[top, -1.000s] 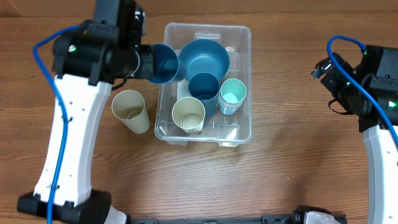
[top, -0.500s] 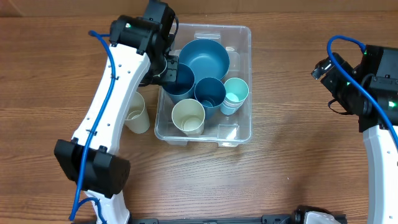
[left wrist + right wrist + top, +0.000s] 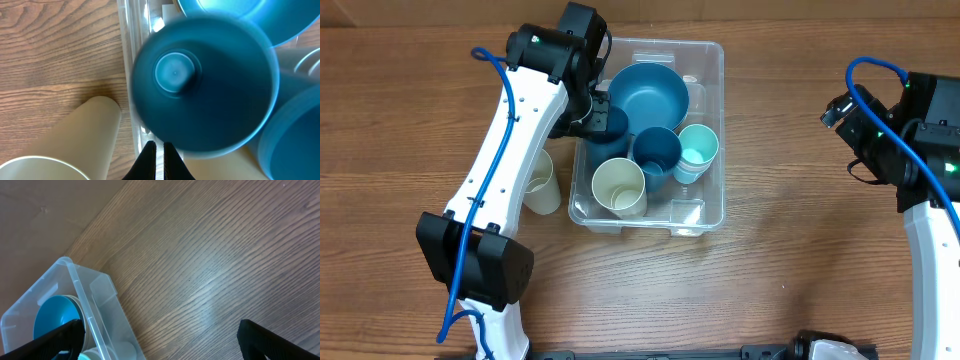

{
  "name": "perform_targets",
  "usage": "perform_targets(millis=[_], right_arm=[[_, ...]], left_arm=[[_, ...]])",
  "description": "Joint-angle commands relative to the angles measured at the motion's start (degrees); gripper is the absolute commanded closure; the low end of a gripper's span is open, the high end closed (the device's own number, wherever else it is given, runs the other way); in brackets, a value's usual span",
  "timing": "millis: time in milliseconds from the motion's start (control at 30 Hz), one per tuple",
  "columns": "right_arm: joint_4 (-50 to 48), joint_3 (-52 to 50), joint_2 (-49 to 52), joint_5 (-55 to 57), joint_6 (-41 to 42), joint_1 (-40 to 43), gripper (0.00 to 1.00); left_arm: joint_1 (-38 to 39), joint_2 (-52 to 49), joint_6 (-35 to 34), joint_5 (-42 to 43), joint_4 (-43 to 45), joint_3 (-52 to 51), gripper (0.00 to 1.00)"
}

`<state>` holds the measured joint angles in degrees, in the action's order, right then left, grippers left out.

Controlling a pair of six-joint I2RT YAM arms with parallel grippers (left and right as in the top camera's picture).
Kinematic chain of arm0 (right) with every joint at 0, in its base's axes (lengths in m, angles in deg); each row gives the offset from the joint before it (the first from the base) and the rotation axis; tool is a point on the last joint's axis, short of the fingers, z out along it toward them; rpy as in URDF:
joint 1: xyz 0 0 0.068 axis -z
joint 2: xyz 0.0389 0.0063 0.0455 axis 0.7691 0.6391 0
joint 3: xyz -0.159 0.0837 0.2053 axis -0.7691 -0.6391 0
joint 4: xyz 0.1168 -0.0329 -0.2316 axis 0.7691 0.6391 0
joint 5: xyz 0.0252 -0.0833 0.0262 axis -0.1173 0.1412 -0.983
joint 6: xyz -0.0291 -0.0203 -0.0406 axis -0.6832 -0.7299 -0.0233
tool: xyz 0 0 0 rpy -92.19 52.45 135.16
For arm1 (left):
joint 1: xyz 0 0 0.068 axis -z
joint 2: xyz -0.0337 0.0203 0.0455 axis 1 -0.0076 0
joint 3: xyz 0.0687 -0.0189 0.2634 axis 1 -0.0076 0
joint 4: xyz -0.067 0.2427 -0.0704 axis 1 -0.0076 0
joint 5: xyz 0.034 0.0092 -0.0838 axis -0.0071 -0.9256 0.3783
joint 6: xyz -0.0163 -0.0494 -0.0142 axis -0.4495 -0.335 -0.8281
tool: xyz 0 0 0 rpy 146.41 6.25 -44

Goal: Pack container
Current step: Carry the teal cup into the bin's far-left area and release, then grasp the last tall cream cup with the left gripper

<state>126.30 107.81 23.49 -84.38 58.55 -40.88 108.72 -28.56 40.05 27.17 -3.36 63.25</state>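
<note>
The clear container (image 3: 712,215) stands at the table's middle back. It holds a large blue bowl (image 3: 648,92), a dark blue cup (image 3: 656,150), a mint cup (image 3: 698,150) and a cream cup (image 3: 620,186). My left gripper (image 3: 597,108) is over the container's left side. Its fingers (image 3: 159,159) are nearly closed at the rim of another dark blue cup (image 3: 200,85), which looks blurred and sits upright inside the container wall (image 3: 131,60). My right gripper (image 3: 165,342) is wide open and empty over bare table, right of the container (image 3: 95,310).
A cream cup (image 3: 542,190) stands on the table just left of the container, partly under my left arm; it also shows in the left wrist view (image 3: 75,145). The right arm (image 3: 900,140) is at the right edge.
My left arm swung from the container's left rim in over it, carrying the dark blue cup down beside the bowl. The right arm has not moved.
</note>
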Motion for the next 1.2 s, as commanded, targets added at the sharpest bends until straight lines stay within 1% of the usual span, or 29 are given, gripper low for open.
perform_targets(millis=[0, 67, 100, 133, 233, 300, 333, 367, 433, 467, 500, 533, 600, 667, 700, 733, 800, 933, 1000, 1067, 1167], right_arm=[[-0.3, 0.7, 0.1, 0.0, 0.3, 0.1, 0.0], [-0.3, 0.7, 0.1, 0.1, 0.2, 0.1, 0.0], [-0.3, 0.7, 0.1, 0.1, 0.3, 0.1, 0.0], [-0.3, 0.7, 0.1, 0.1, 0.3, 0.1, 0.0], [-0.3, 0.7, 0.1, 0.1, 0.3, 0.1, 0.0], [-0.3, 0.7, 0.1, 0.1, 0.2, 0.1, 0.0], [-0.3, 0.7, 0.1, 0.1, 0.3, 0.1, 0.0], [-0.3, 0.7, 0.1, 0.1, 0.3, 0.1, 0.0], [-0.3, 0.7, 0.1, 0.1, 0.3, 0.1, 0.0], [-0.3, 0.7, 0.1, 0.1, 0.3, 0.1, 0.0], [-0.3, 0.7, 0.1, 0.1, 0.3, 0.1, 0.0], [-0.3, 0.7, 0.1, 0.0, 0.3, 0.1, 0.0], [-0.3, 0.7, 0.1, 0.1, 0.3, 0.1, 0.0], [-0.3, 0.7, 0.1, 0.1, 0.3, 0.1, 0.0], [-0.3, 0.7, 0.1, 0.1, 0.3, 0.1, 0.0], [-0.3, 0.7, 0.1, 0.1, 0.3, 0.1, 0.0], [-0.3, 0.7, 0.1, 0.1, 0.2, 0.1, 0.0], [-0.4, 0.7, 0.1, 0.1, 0.3, 0.1, 0.0], [-0.3, 0.7, 0.1, 0.1, 0.3, 0.1, 0.0], [-0.3, 0.7, 0.1, 0.0, 0.3, 0.1, 0.0], [-0.3, 0.7, 0.1, 0.0, 0.3, 0.1, 0.0]], left_arm=[[0.4, -0.5, -1.7, -0.2, 0.6, -0.3, 0.92], [0.3, -0.5, -1.9, -0.2, 0.7, -0.3, 0.92], [0.3, -0.4, -1.9, -0.2, 1.0, -0.3, 0.88], [0.3, -0.1, -2.0, -0.2, 1.4, -0.3, 0.88], [0.3, 0.9, -2.3, -0.2, 1.6, -0.2, 0.88], [0.2, 2.1, -2.3, -1.8, 1.1, 0.8, 0.87], [-0.3, 2.8, -3.2, -3.0, 0.4, 1.7, 0.84], [-0.9, 3.5, -3.7, -3.7, -0.3, 2.6, 0.73], [-2.9, 5.3, -3.8, -3.8, -1.9, 5.0, 0.62], [-4.1, 6.2, -3.8, -3.8, -2.6, 6.1, 0.58], [-5.7, 7.2, -3.8, -3.8, -3.6, 7.3, 0.57], [-8.5, 8.9, -3.8, -3.8, -4.8, 8.6, 0.55], [-13.0, 11.6, -3.8, -3.3, -5.9, 9.0, 0.44], [-19.3, 13.4, -3.1, -0.5, -8.9, 8.9, 0.39], [-21.4, 13.4, -2.6, 0.1, -10.7, 8.6, 0.39], [-23.2, 13.3, -1.3, 0.9, -11.2, 7.1, 0.44], [-24.4, 13.4, -0.2, 2.0, -11.0, 3.5, 0.48], [-24.3, 13.4, 0.3, 2.7, -7.8, -6.1, 0.48], [-24.3, 13.4, 1.9, 5.6, -5.3, -11.0, 0.48], [-24.4, 13.4, 2.9, 7.9, -2.9, -15.0, 0.48], [-24.4, 13.4, 3.9, 7.8, -0.4, -18.9, 0.46]])
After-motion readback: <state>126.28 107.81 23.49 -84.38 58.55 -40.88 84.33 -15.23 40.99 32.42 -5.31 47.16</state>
